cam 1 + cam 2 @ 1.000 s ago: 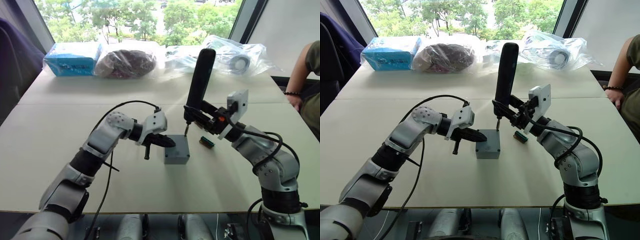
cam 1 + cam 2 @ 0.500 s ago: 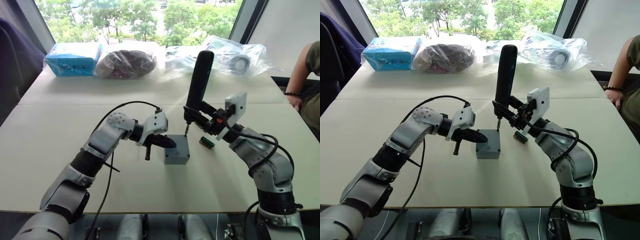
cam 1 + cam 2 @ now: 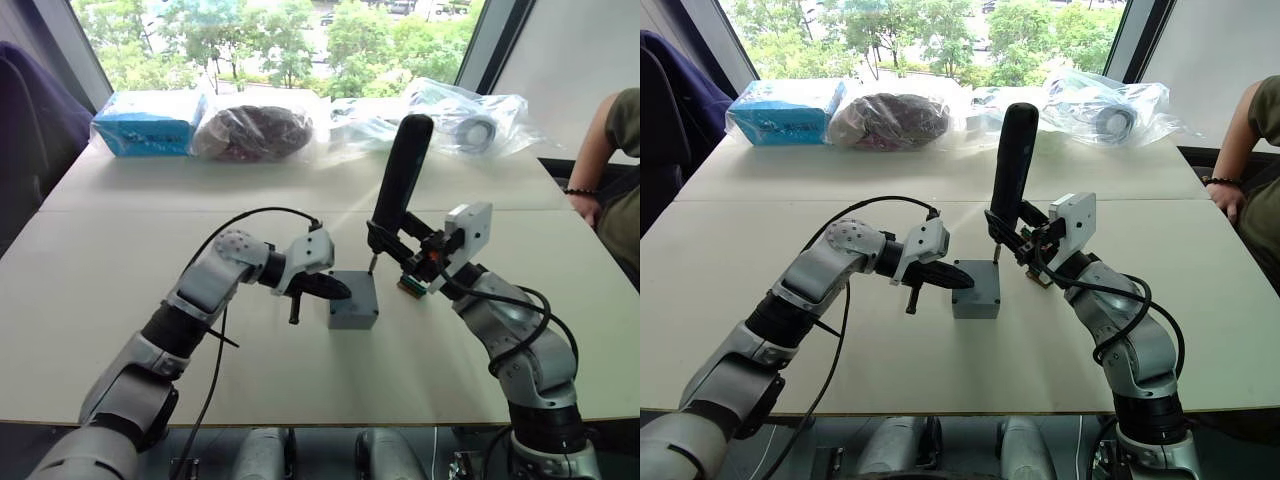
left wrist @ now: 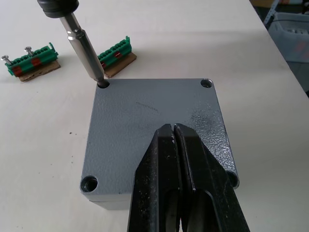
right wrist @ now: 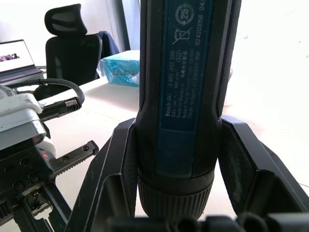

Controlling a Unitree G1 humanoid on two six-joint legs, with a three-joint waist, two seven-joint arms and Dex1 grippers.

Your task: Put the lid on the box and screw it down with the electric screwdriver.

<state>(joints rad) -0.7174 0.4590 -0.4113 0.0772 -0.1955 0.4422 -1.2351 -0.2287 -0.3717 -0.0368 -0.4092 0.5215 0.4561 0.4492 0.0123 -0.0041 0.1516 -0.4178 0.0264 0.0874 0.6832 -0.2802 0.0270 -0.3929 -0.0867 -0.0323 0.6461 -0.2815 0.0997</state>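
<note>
Left wrist view shows the electric screwdriver (image 4: 83, 42) bit in the lid (image 4: 154, 121) corner hole.

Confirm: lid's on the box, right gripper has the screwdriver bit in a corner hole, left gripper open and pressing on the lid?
Not quite. In the left wrist view the left gripper is shut, fingers together, resting on the lid. The rest holds: the lid sits on the box, and the right gripper holds the electric screwdriver with its bit in a corner hole.

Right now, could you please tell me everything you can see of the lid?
The lid is a square grey cover with a speckled, metal-looking top and a screw hole at each corner. It sits flat on the box. The shut left gripper lies over it, and the screwdriver bit stands in one far corner hole.
</note>
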